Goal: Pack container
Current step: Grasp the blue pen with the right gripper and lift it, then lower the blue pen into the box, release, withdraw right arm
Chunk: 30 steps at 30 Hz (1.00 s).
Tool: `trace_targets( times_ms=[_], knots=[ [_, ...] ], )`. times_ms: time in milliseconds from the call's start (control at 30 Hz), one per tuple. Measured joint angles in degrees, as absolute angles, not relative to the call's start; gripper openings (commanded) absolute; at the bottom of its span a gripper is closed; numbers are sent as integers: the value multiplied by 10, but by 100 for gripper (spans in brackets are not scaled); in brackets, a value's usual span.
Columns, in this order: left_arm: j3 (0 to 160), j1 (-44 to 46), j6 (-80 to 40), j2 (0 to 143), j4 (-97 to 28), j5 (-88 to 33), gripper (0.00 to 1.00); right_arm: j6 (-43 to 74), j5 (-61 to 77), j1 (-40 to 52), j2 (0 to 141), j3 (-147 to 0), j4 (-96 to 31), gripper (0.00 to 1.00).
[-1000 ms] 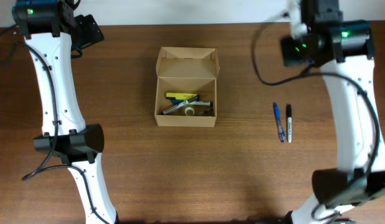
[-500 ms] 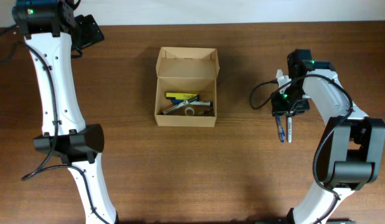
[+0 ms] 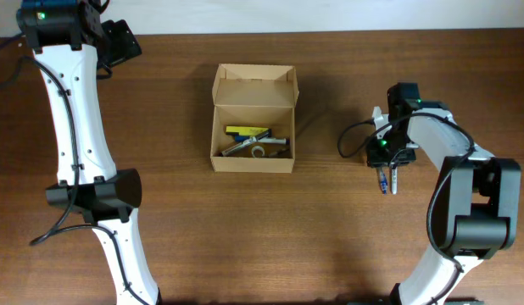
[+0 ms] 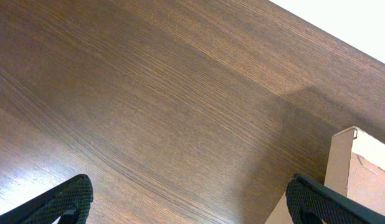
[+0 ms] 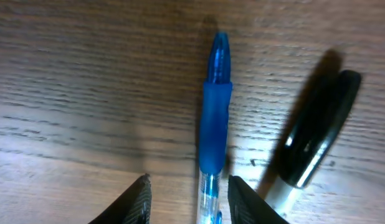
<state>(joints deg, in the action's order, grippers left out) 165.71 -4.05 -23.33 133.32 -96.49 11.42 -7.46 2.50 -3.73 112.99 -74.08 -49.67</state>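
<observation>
The container [image 3: 253, 163], a tan cardboard box with its flap lid open toward the back, sits left of the table's middle and holds several small items. A blue pen [image 3: 382, 181] and a black marker [image 3: 394, 180] lie side by side on the right. My right gripper [image 3: 387, 159] is low over them. In the right wrist view its jaws [image 5: 188, 185] stand open astride the blue pen [image 5: 215, 118], with a gap on the pen's left side; the marker [image 5: 317, 149] lies outside them. My left gripper [image 4: 189, 194] is wide open over bare wood by a container corner [image 4: 361, 177].
The left arm [image 3: 71, 110] stretches along the table's left side, its wrist at the back left corner [image 3: 118, 41]. The right arm [image 3: 465, 195] curves along the right side. Brown wood lies between the container and the pens.
My right arm has swung from the back right down onto the pens, and its jaws now straddle the blue pen. The left arm and the container have not moved.
</observation>
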Motion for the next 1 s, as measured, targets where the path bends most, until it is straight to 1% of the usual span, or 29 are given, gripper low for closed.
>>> trace_targets(
  times_ms=[67, 133, 233, 267, 567, 700, 767, 867, 1000],
  knots=[
    [1657, -41, -233, 1333, -965, 114, 100, -73, 23, -37, 1130, -727, -487, 36],
    [1657, -41, -233, 1333, -965, 114, 100, -69, 18, -37, 1124, -719, -478, 30],
    [1657, -41, -233, 1333, -965, 114, 100, -67, 9, -37, 1119, -710, -472, 8],
    [1657, -41, -233, 1333, -965, 114, 100, -66, 8, -38, 1118, -709, -472, 4],
    [1657, -41, -233, 1333, -965, 114, 100, -57, 11, -38, 1116, -708, -477, 4],
    [1657, -41, -233, 1333, -965, 114, 100, -55, 46, -38, 1116, -735, -529, 4],
    [1657, -41, -233, 1333, -965, 114, 100, -53, 70, -38, 1116, -776, -561, 4],
    [1657, -41, -233, 1333, -965, 114, 100, -51, 101, -35, 1115, -875, -606, 4],
    [1657, -41, -233, 1333, -965, 114, 100, -74, 149, -16, 1110, -1053, -666, 4]
  ],
)
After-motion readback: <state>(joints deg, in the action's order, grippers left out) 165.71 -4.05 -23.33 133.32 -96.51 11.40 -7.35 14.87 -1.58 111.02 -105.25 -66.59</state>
